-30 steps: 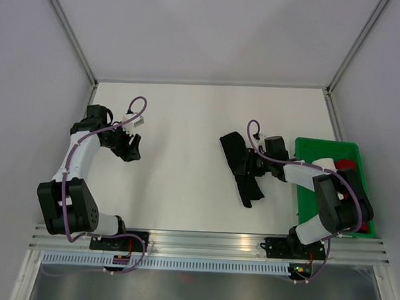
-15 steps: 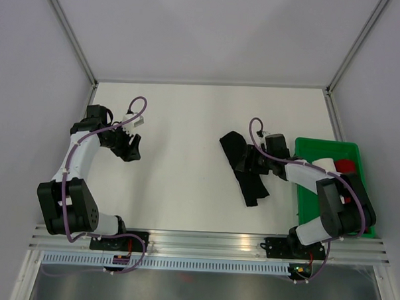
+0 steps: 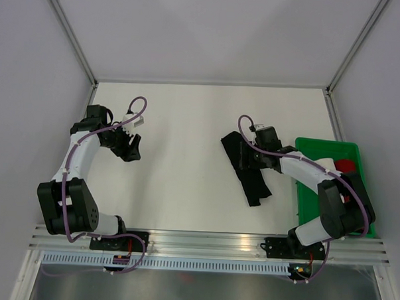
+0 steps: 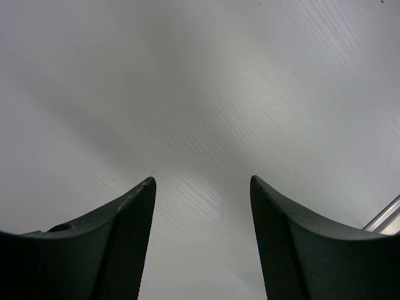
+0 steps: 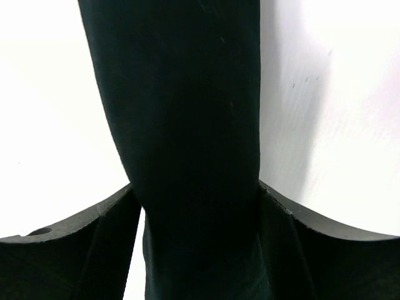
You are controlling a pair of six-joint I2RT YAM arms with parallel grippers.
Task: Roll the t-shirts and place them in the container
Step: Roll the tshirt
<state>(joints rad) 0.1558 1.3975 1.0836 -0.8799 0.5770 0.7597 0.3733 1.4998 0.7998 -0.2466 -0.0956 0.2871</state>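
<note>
My right gripper [image 3: 247, 159] has just widened its jaws and slid further over the black t-shirt [image 3: 245, 168]; in its wrist view the dark band of cloth fills the gap between the fingers [image 5: 94, 250], flank to flank, so I can't tell whether it grips or merely straddles it. The shirt lies as a long bundle on the table [image 3: 181, 122], just left of the green bin [image 3: 303, 194]. My left gripper [image 3: 128, 147] hangs open and empty. I judge rolling is underway, unfinished.
</note>
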